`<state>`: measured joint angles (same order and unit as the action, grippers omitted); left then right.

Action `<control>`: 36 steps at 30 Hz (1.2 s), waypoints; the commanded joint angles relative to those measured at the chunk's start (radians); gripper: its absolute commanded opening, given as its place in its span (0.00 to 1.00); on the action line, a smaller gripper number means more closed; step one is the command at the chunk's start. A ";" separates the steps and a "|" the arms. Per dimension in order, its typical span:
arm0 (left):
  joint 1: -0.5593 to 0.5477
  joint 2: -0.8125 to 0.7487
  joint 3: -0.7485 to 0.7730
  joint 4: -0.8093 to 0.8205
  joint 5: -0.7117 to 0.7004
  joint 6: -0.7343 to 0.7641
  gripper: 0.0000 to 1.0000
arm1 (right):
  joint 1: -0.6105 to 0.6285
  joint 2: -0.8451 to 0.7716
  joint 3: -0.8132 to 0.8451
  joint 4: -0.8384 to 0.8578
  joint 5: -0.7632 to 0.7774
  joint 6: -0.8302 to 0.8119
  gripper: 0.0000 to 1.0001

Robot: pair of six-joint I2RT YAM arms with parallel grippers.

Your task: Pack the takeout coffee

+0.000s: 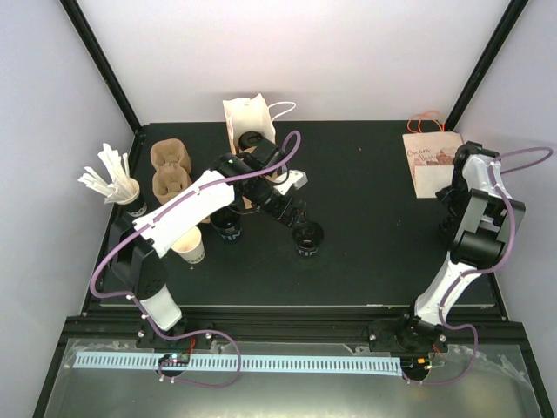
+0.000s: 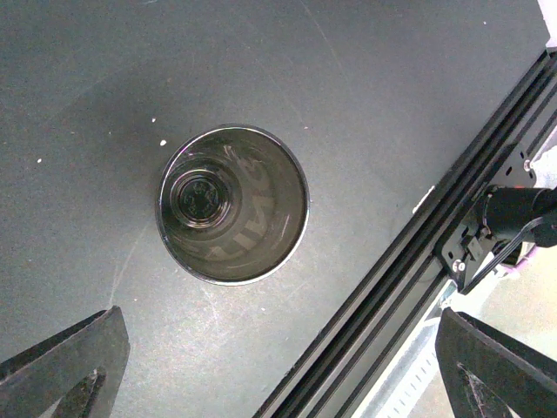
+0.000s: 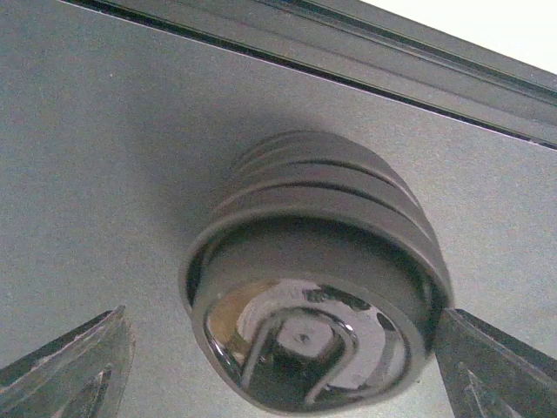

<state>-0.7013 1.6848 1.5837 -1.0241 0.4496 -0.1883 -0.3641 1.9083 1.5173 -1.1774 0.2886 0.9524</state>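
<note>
A white paper bag (image 1: 248, 117) with a loop handle stands upright at the back of the black table (image 1: 374, 261), and the rest is placed from it. In front of the bag and slightly to its right, an empty, shiny black plastic cup (image 2: 232, 205) stands upright on the table with its mouth open. The left tool (image 2: 280, 318) hangs above this cup, released, its two dark fingers (image 2: 70, 361) spread wide and touching nothing. A second black cup (image 1: 228, 229) stands in front of the bag, slightly to its left, partly under the left arm. A white paper cup (image 1: 191, 250) stands further forward and left of the bag. Just left of the bag lie two brown moulded-pulp cup carriers (image 1: 170, 170), and further left is a cup holding white stirrers (image 1: 113, 178) that fan upward. Well to the right of the bag, a flat brown paper bag (image 1: 431, 161) with printed lettering lies on the table. The right tool (image 3: 280, 312) is close in front of that flat bag, released with its jaws wide apart. Between its jaws sits a stack of dark grey ribbed lids (image 3: 313, 218) on the table near the edge rail. One finger is clearly apart from the stack, while the other is at its rim, and I cannot tell whether it touches.
</note>
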 commanded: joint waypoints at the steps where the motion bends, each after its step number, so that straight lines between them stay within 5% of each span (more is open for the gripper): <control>1: 0.001 0.015 0.030 -0.018 0.009 -0.008 0.99 | -0.001 0.057 0.060 -0.038 0.043 0.038 0.96; 8: 0.001 0.025 0.038 -0.016 0.011 -0.010 0.99 | -0.001 0.081 0.055 -0.040 0.049 0.049 0.95; 19: 0.001 0.038 0.051 -0.018 0.017 -0.002 0.99 | -0.001 0.024 -0.013 -0.006 0.034 0.043 0.64; 36: 0.002 0.033 0.051 -0.009 0.025 -0.002 0.99 | 0.040 -0.161 -0.030 -0.052 -0.079 -0.011 0.67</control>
<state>-0.7013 1.7161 1.5970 -1.0241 0.4511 -0.1879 -0.3599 1.8023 1.4971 -1.2160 0.2646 0.9630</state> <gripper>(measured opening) 0.988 0.679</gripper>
